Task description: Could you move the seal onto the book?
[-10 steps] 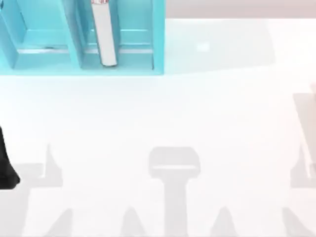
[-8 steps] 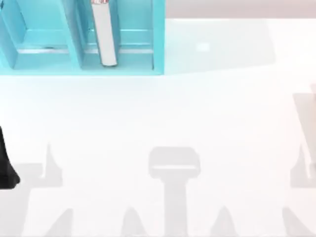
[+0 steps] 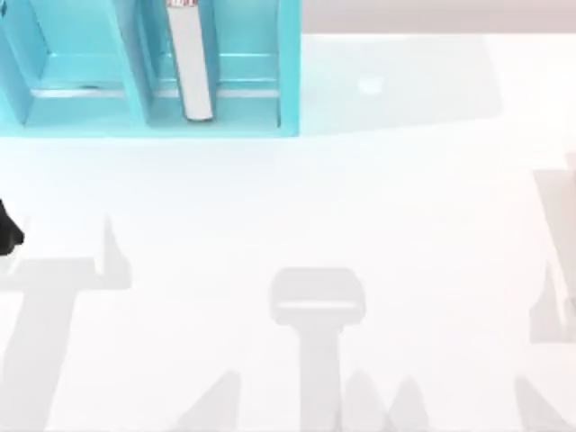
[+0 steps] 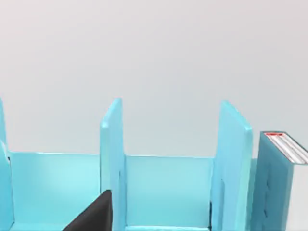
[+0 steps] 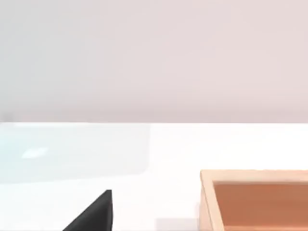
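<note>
From up top I see my left end effector at the worktop's left edge, can't tell its fingers. The book stands upright in the cyan shelf unit, well beyond it, long axis running front-to-back.

The table is seen as a smooth white surface with a soft sheen, on which pale shadows and a faint bluish reflection are carried. The shelf unit is rendered in smooth, bright cyan panels like painted board or plastic, lightly glossy. A book standing in it is shown with a matt white face and, in the left wrist view, a teal cover beside white page edges. A box is finished in matt, light wood-coloured panels.
</note>
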